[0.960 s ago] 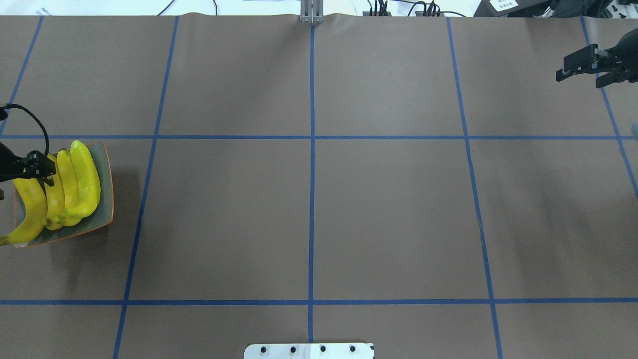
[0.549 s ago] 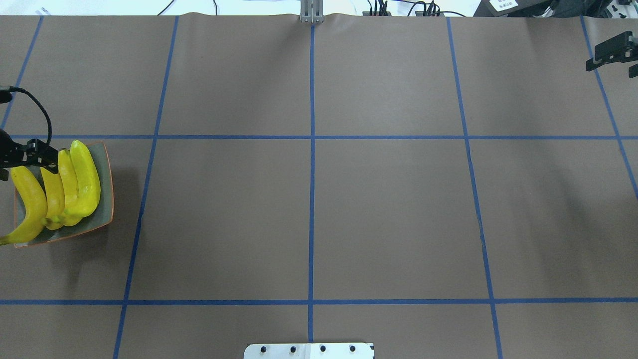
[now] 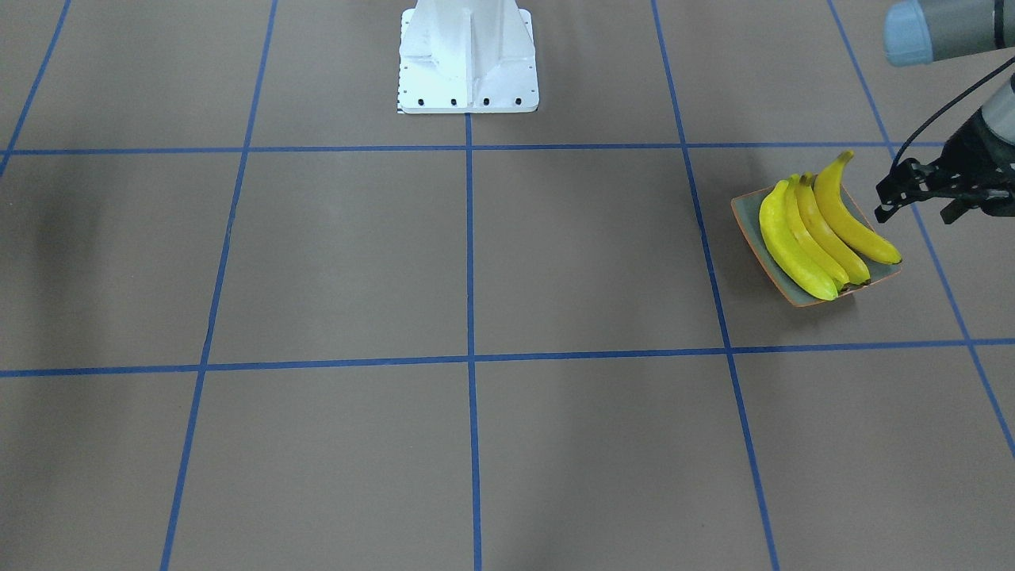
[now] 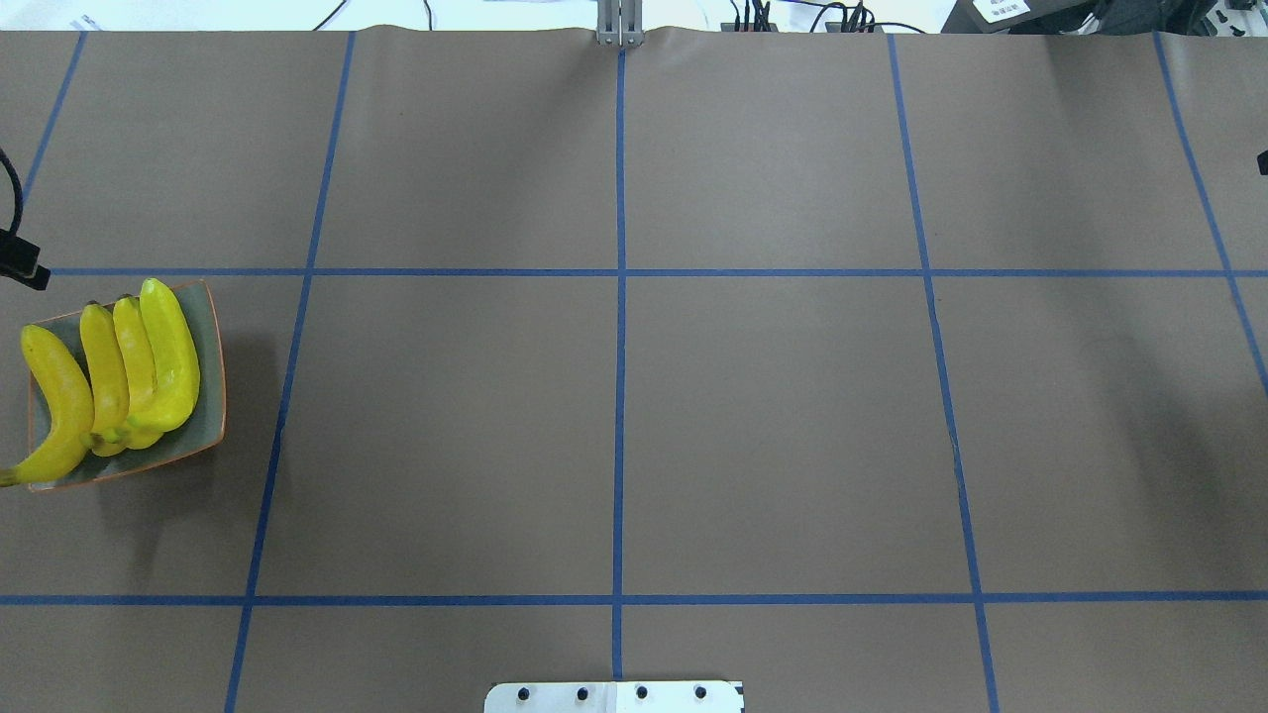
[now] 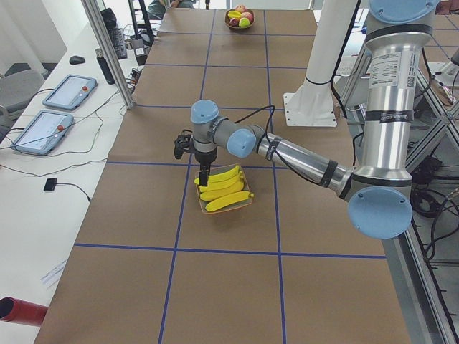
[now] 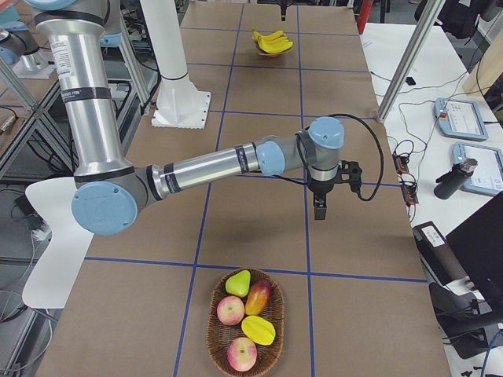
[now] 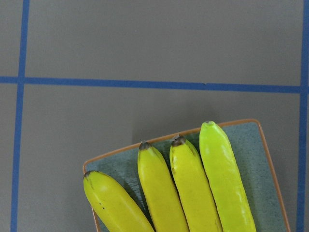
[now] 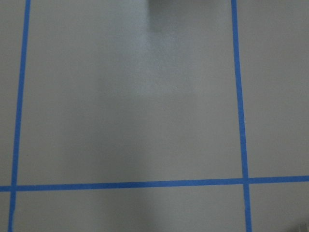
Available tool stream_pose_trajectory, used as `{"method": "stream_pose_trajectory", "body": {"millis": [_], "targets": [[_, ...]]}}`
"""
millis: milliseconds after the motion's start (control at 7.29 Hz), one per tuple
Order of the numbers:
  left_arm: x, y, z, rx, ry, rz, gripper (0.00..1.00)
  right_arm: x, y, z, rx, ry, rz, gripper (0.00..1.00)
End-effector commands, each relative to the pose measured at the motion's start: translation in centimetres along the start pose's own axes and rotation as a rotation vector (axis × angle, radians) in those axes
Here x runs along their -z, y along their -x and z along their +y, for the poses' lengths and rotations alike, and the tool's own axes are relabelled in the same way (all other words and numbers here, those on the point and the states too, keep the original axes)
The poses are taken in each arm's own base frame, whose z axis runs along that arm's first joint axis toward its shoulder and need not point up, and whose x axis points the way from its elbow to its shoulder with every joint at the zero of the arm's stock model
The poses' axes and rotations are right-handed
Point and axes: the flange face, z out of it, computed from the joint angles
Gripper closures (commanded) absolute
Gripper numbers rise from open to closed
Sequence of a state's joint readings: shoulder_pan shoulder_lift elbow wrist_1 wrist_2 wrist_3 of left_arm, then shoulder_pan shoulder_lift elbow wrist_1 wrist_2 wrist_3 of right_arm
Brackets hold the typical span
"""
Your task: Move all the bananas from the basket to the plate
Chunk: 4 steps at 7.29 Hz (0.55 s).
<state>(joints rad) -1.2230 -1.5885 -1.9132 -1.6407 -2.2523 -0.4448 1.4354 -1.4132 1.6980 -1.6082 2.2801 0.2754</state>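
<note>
Left gripper point(image 3: 912, 208) has backed off the bananas, jaws apart, empty.
Four bright yellow curved bananas point(image 4: 109, 381) lie side by side on the square grey-green orange-rimmed plate point(image 4: 205, 421) by the worktop's left edge; transfer looks done. The right gripper is empty; can't tell whether it's open.

The left arm point(image 5: 384, 143) and right arm point(image 6: 88, 118) are silver tubes with pale blue joint caps point(image 5: 373, 213) and printed labels point(image 5: 391, 86). A thin black cable point(image 3: 936, 111) reaches the black left hand point(image 3: 913, 211). White base point(image 3: 468, 47), dark screws point(image 3: 453, 101).

No legible text or numbers anywhere; perhaps faint print on the left arm point(image 5: 387, 107), too small.
</note>
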Motion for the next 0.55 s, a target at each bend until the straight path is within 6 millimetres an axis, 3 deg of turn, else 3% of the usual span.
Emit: {"method": "stream_pose_trajectory", "body": {"millis": [0, 412], "targets": [[1.0, 3.0, -1.3, -0.043, 0.010, 0.057, 0.00, -0.7, -1.6, 1.1, 0.025, 0.061, 0.015, 0.00], [-0.6, 7.6, -1.6, 0.064, 0.057, 0.077, 0.00, -0.4, -3.2, 2.3, -0.002, 0.062, -0.019, 0.00]]}}
